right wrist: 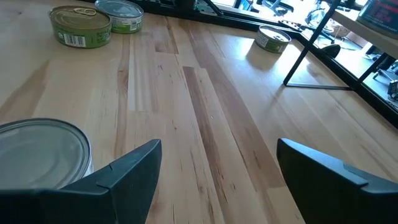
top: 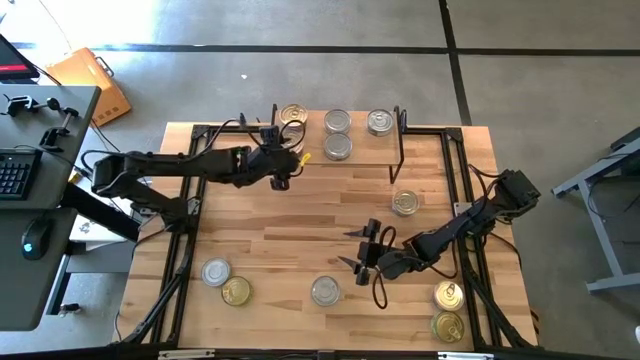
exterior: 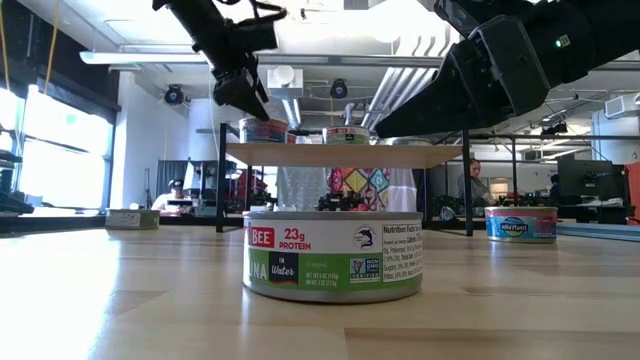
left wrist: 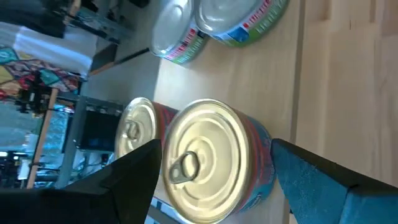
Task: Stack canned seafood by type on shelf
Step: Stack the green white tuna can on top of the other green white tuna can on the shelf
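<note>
With its jaws spread wide either side of a round gold-lidded tin (left wrist: 211, 163) standing on the light wooden shelf (top: 352, 152), the left gripper (top: 281, 160) seems poised there for stacking, while the open right gripper (top: 362, 255) waits well off the shelf.

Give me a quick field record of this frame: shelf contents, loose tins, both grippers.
shelf: light wooden top, at the table's far edge
tins on shelf: two gold-lid tins at the left end, three silver-lid tins to their right
loose tins on table: six visible in the high view, e.g. silver-lid tin at the near edge
left gripper: open, at the shelf's left end, fingers either side of a gold-lid tin in its wrist view, not closed on it
right gripper: open, low over the table, beside the near silver-lid tin, holding nothing
</note>
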### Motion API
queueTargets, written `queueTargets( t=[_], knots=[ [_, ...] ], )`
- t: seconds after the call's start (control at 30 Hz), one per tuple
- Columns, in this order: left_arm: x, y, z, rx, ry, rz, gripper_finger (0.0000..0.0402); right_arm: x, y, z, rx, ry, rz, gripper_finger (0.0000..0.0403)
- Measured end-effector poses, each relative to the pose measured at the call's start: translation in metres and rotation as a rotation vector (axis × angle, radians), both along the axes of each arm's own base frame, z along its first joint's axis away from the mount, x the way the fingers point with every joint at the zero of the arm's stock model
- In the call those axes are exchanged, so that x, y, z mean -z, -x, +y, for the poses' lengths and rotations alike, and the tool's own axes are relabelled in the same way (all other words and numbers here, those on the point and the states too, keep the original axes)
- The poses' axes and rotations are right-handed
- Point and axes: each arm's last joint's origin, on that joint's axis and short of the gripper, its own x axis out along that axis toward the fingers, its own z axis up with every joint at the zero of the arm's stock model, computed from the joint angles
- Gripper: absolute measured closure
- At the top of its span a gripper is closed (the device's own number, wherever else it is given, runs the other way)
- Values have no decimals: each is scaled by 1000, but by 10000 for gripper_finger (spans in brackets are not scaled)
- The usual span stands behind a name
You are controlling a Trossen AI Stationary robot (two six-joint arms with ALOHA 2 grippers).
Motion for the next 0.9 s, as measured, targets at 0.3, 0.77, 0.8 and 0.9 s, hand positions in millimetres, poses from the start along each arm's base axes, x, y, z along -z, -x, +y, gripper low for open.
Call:
queueTargets(
  t=[0.3, 0.77, 0.8, 0.9],
  knots=[
    [-20, 7, -38, 37, 49, -173, 108, 0, 0, 0, 0, 0, 0, 92],
    [-13, 15, -151, 266, 303, -302, 108, 0, 0, 0, 1, -1, -5, 91],
    [-10, 16, -157, 271, 323, -297, 108, -1, -1, 0, 0, -2, -9, 91],
    [1, 22, -176, 263, 382, -265, 108, -2, -1, 0, -3, -3, -20, 92]
  ],
)
